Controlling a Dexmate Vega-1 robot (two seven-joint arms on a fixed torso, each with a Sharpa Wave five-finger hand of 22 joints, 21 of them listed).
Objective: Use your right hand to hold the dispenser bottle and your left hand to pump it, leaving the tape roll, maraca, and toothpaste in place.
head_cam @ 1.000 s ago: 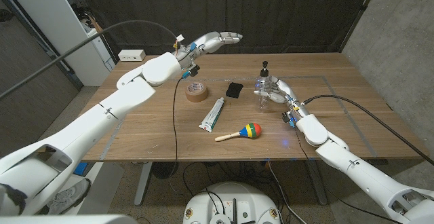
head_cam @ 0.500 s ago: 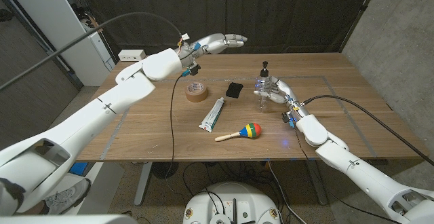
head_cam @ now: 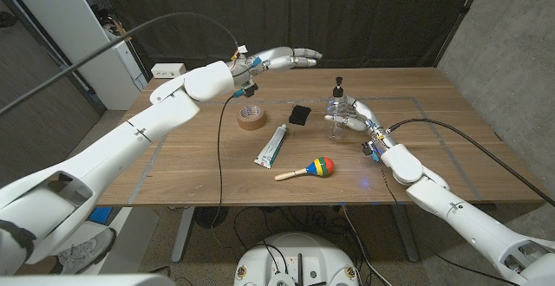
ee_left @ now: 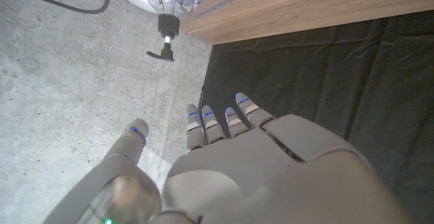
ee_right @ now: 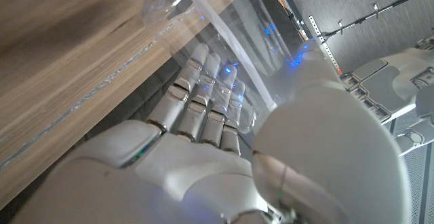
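The right hand (head_cam: pixel 354 115) grips the clear dispenser bottle (head_cam: pixel 338 113) upright on the table (head_cam: pixel 434 147). The left hand (head_cam: pixel 290 56) hovers above the table's far edge, fingers extended and holding nothing, well apart from the bottle's black pump (head_cam: pixel 338 84).

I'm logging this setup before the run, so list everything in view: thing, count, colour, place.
Dispenser bottle: one, clear with black pump, right of table centre, held by the right hand.
Tape roll: one, brown, left of centre.
Toothpaste: one, white tube, middle, in front of the tape roll.
Maraca: one, multicoloured head with wooden handle, near the front edge.
Black block: one, between the tape roll and the bottle.
Power strip: one, white, far left corner.
Table: one, wooden.
Left hand: white, raised over the far edge, fingers apart, holding nothing.
Right hand: white, grips the bottle.
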